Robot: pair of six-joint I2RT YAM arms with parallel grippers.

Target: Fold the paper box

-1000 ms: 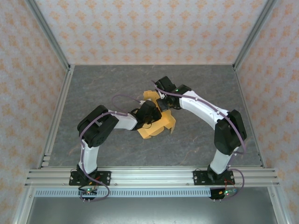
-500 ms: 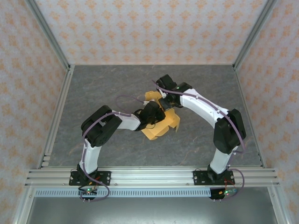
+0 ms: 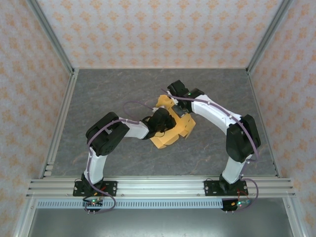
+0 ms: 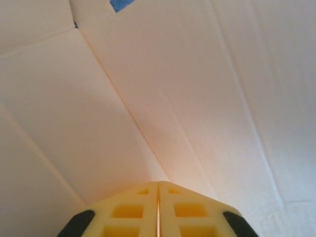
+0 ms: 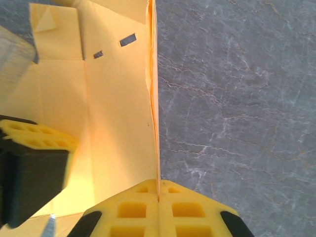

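The paper box [image 3: 165,138] is orange-yellow card, partly folded, lying mid-table between the two arms. My right gripper [image 3: 179,110] is shut on the box's upright side wall [image 5: 152,98]; the card's edge runs straight down between its fingertips [image 5: 158,188]. My left gripper [image 3: 160,121] is shut and pushed inside the box, its yellow finger [image 5: 37,140] visible against the inner panels in the right wrist view. In the left wrist view the shut left gripper [image 4: 158,184] faces pale creased card [image 4: 197,98]; nothing shows between its fingers.
The grey marbled table [image 3: 108,89] spreads all round the box, and bare table [image 5: 237,98] lies right of the held wall. Metal frame rails [image 3: 59,123] and patterned walls bound the table. A bit of blue-grey table shows through a slot in the card.
Both grippers and the box have shifted slightly to the right. The box's right side has been drawn outward, so the box looks wider.
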